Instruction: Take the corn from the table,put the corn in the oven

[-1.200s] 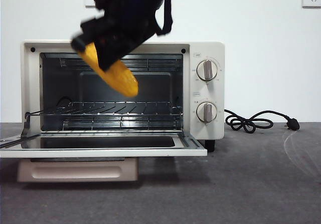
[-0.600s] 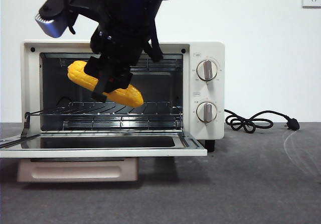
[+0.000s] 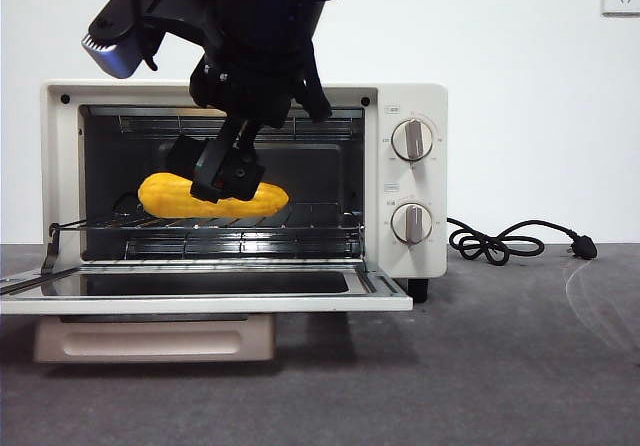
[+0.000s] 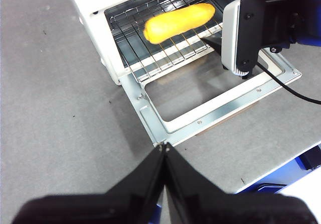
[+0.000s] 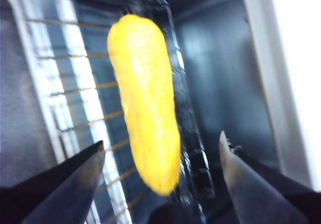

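Corn [image 3: 212,196] on oven [image 3: 415,181] rack (right gripper [image 3: 222,171] spread)

In the front view the right arm's black two-jawed tool [image 3: 222,176] covers the middle of the glossy yellow-orange corn cob [image 3: 168,196] inside the cream-white boxy toaster oven [image 3: 420,181]. The right wrist view is blurred, so kernel rows cannot be made out. Small print beside the oven's knobs is unreadable.
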Controlling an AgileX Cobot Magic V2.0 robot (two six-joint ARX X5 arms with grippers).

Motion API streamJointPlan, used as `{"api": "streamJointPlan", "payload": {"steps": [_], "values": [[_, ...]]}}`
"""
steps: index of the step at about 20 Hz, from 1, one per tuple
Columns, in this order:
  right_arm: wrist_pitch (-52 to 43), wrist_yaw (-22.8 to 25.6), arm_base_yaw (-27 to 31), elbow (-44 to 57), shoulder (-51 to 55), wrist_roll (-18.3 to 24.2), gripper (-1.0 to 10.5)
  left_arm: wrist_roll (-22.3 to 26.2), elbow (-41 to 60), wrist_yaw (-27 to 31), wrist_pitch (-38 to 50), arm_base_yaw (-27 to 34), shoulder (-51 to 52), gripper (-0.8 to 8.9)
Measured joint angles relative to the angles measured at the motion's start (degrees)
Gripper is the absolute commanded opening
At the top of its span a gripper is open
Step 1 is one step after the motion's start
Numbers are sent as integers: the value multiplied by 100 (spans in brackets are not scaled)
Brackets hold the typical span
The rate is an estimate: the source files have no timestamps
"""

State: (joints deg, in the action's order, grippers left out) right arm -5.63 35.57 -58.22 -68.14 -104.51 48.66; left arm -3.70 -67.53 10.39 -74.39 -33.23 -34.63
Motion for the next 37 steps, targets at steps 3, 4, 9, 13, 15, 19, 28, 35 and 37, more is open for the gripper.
{"api": "streamJointPlan", "payload": {"steps": [3,4,9,13,15,19,28,35,37], "values": [[-4,247,-203,0,0,-22,378,0,0,0,33,0,0,-6],[-7,378,-302,0,0,-24,378,0,0,0,109,0,0,-6],[39,1217,-828,0,79,-26,374,52,0,0,743,0,-13,-6],[551,1412,-1410,0,658,-385,282,332,0,0,973,0,-369,-6],[1126,1434,-1716,0,1060,-789,230,496,0,0,1019,0,-732,-6],[2367,1510,-2151,0,1906,-1958,3,850,0,-236,1661,2,-1604,-8],[4682,94,-1945,0,3486,-4481,-12,1211,4,-2483,2046,1005,-2463,-8],[4916,-599,-1403,-22,4177,-5145,-12,1226,374,-3508,2052,2437,-2424,-8],[4983,-791,-1239,-22,4236,-5189,-12,1226,581,-3753,2050,2824,-2411,-8]]}}
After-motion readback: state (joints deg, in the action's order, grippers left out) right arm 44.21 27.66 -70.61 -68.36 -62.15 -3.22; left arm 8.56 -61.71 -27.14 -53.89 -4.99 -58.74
